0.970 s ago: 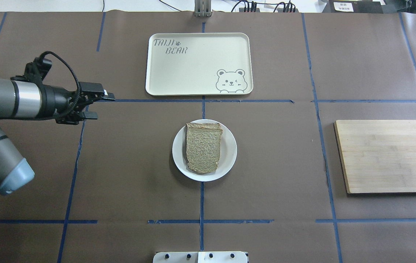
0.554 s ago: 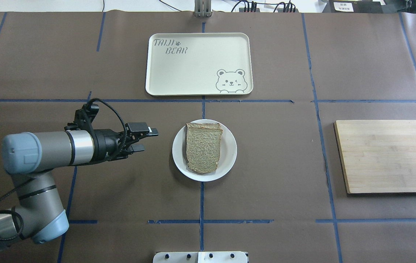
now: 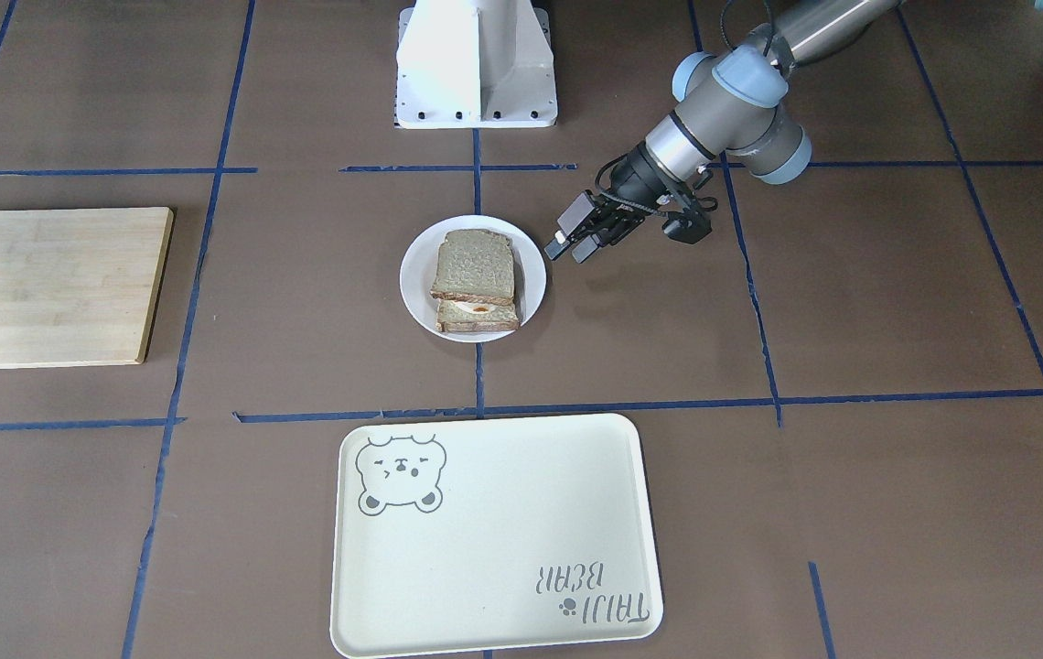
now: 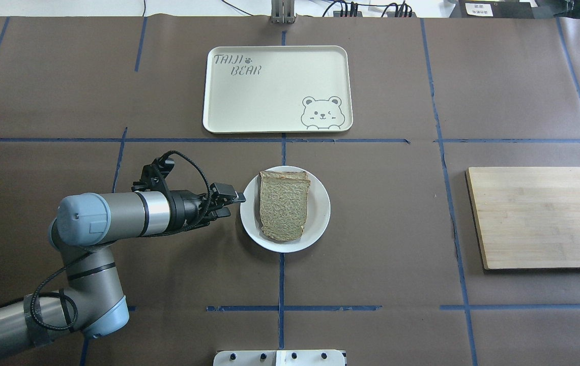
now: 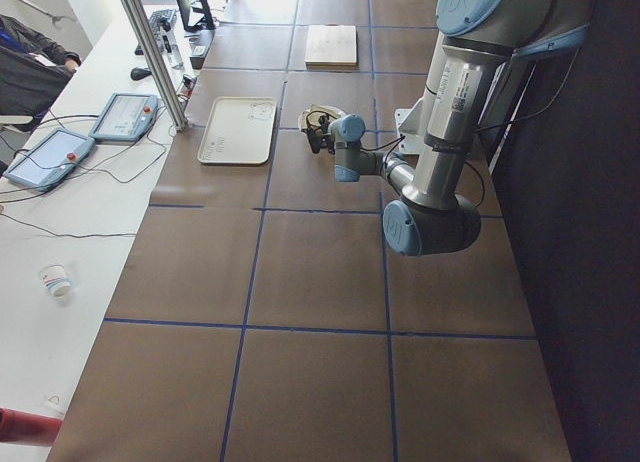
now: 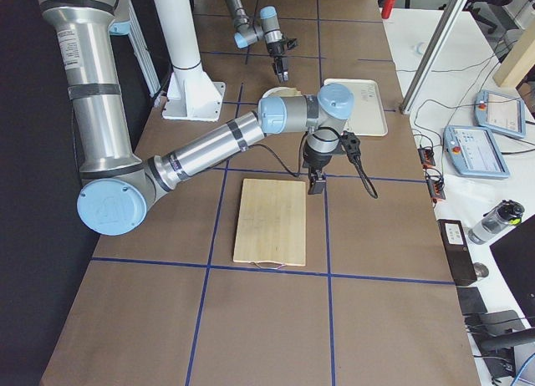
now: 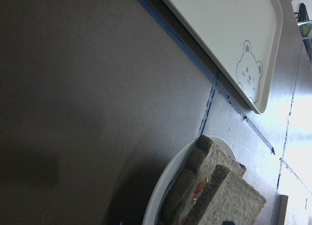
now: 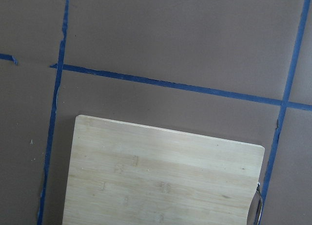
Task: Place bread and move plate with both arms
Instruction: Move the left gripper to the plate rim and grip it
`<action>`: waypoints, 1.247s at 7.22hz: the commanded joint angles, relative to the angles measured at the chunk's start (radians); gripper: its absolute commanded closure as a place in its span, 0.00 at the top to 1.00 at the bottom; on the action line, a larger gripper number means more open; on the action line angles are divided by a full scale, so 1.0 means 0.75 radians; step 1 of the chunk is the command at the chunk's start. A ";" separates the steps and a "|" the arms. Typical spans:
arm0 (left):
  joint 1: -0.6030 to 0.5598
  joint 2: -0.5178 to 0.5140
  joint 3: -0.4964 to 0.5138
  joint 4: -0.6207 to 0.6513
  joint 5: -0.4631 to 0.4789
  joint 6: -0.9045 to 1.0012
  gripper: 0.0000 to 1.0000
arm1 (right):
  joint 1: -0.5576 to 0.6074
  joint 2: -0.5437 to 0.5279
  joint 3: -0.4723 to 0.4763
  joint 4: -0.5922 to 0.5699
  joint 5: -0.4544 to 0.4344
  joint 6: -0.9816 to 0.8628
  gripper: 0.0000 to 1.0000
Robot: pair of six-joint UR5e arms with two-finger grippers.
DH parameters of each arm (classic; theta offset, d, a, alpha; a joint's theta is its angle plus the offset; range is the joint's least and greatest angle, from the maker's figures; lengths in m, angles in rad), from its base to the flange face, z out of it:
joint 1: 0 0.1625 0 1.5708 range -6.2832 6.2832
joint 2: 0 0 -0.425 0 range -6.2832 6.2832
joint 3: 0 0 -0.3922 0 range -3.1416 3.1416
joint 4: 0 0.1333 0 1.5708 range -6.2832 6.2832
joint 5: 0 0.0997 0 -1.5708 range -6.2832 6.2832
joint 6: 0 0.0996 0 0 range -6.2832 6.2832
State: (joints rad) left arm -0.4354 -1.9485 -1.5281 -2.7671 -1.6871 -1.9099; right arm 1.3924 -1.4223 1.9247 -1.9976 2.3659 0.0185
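Note:
The white plate (image 4: pixel 320 221) sits mid-table. The plain bread slice (image 4: pixel 284 206) lies on it, stacked on a second slice with filling (image 3: pixel 478 317). My left gripper (image 4: pixel 230 203) is open and empty, with its fingertips at the plate's left rim; in the front-facing view the left gripper (image 3: pixel 570 247) is just beside the plate (image 3: pixel 416 275) and the bread (image 3: pixel 474 265). I cannot tell if it touches the rim. The left wrist view shows the plate rim (image 7: pixel 165 186) and the stack (image 7: pixel 219 191) close ahead. My right gripper (image 6: pixel 316 182) hangs over the cutting board's edge; I cannot tell its state.
A cream bear tray (image 4: pixel 277 89) lies beyond the plate, across a blue tape line. A wooden cutting board (image 4: pixel 542 216) lies at the right; it also shows in the right wrist view (image 8: pixel 161 176). The white pedestal base (image 3: pixel 476 64) stands in front of the plate.
My left arm has swung in from the far left and lowered, bringing its open gripper up to the plate's left rim. The plate and bread have not moved.

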 commanded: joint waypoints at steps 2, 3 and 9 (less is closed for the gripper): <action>0.020 -0.030 0.055 0.004 0.000 -0.002 0.48 | 0.001 -0.008 -0.012 -0.002 0.003 0.002 1.00; 0.030 -0.030 0.055 0.004 0.002 -0.002 0.47 | 0.001 -0.008 -0.014 -0.002 0.003 0.002 1.00; 0.051 -0.098 0.129 0.004 0.000 -0.020 0.33 | 0.001 -0.020 -0.018 -0.002 0.003 0.002 1.00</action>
State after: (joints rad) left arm -0.3979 -2.0206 -1.4321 -2.7642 -1.6862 -1.9167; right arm 1.3929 -1.4360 1.9117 -1.9988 2.3685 0.0199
